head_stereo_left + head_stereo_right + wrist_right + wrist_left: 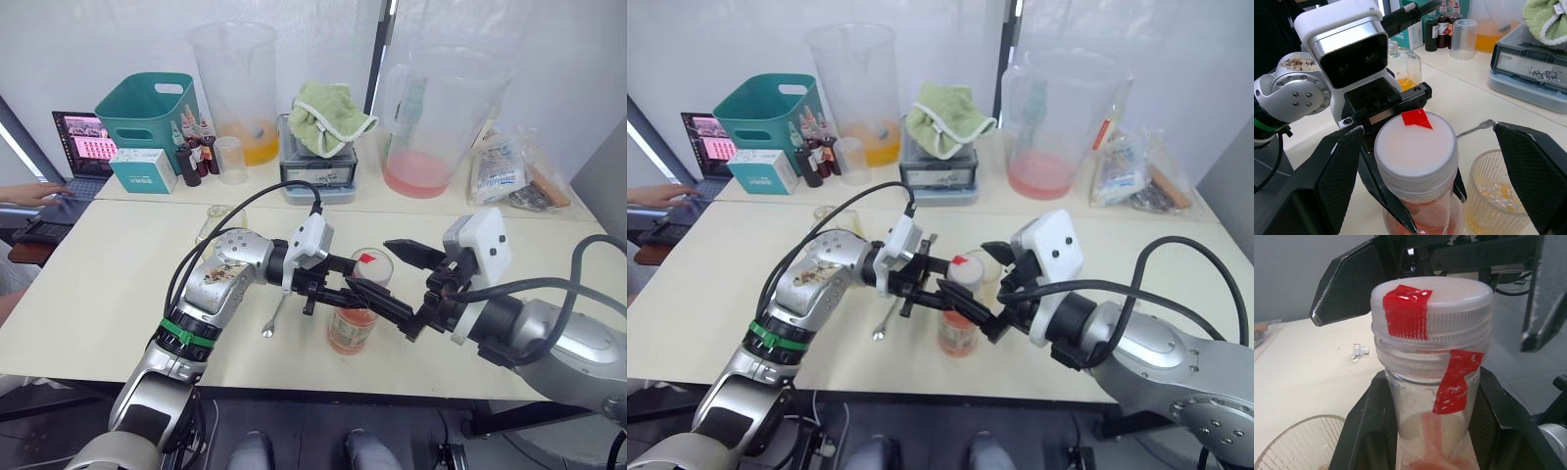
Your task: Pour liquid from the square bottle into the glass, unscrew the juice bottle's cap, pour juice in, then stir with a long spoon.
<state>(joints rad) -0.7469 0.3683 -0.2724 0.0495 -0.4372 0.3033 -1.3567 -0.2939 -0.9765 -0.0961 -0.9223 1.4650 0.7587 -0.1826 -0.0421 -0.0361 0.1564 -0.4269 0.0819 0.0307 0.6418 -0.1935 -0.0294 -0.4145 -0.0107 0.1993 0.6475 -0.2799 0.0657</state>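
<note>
White, red-taped, the juice bottle's cap (1416,147) sits on the juice bottle (352,328), which your left gripper (364,296) clamps below the neck. Your right gripper (1422,166) straddles that cap, jaws apart. The glass (1492,197) stands just beside the bottle, the square bottle (1403,68) and long spoon (275,316) near it.

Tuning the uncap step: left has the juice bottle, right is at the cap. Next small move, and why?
Probably close the right gripper on the juice bottle's cap. Its fingers stand open either side of the cap, which is still seated, while the left gripper clamps the juice bottle upright beside the glass. Gripping must precede twisting.
</note>
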